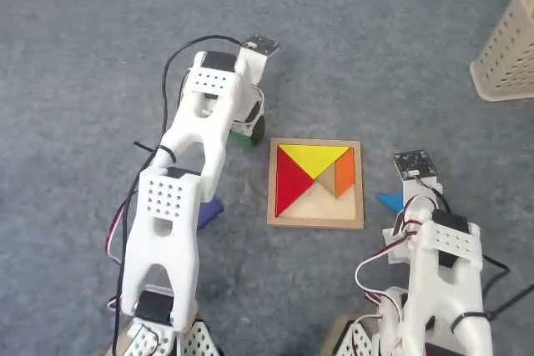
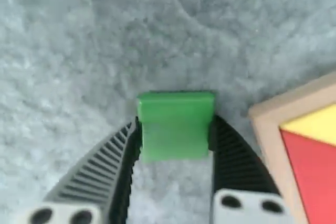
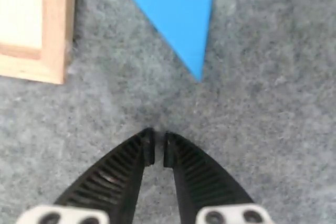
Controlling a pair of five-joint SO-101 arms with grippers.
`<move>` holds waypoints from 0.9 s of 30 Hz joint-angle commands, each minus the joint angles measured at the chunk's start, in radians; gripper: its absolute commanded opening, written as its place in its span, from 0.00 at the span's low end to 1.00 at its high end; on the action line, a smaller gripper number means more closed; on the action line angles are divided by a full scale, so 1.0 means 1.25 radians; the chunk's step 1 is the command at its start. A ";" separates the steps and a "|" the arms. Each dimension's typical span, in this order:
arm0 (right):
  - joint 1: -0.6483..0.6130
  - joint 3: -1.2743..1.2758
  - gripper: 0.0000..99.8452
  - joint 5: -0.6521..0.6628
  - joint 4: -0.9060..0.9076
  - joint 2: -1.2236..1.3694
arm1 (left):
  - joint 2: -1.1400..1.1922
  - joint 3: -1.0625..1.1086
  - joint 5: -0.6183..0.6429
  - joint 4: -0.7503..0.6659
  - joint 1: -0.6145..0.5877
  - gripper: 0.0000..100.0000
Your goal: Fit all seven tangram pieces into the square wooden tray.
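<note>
Grey carpet, high view: wooden tray [image 1: 315, 223] holds yellow piece [image 1: 314, 158], red piece [image 1: 290, 179], orange piece [image 1: 345, 178]. Left wrist view: left gripper [image 2: 175, 129], jaws part open around the green piece [image 2: 176, 114], just beside the tray corner. Right wrist view: right gripper [image 3: 156, 142], jaws closed and empty; blue triangle [image 3: 178, 19] lies apart from it.

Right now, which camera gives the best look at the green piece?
The left wrist view: the green piece sits large and unobstructed, between the left gripper's part-open jaws beside the tray corner. The high view gives just a sliver of it under that arm's wrist. The right wrist view faces the blue triangle instead.
</note>
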 commanded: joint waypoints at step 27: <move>0.014 0.009 0.06 0.012 -0.029 -0.017 | -0.539 0.548 -0.043 -0.210 -0.042 0.23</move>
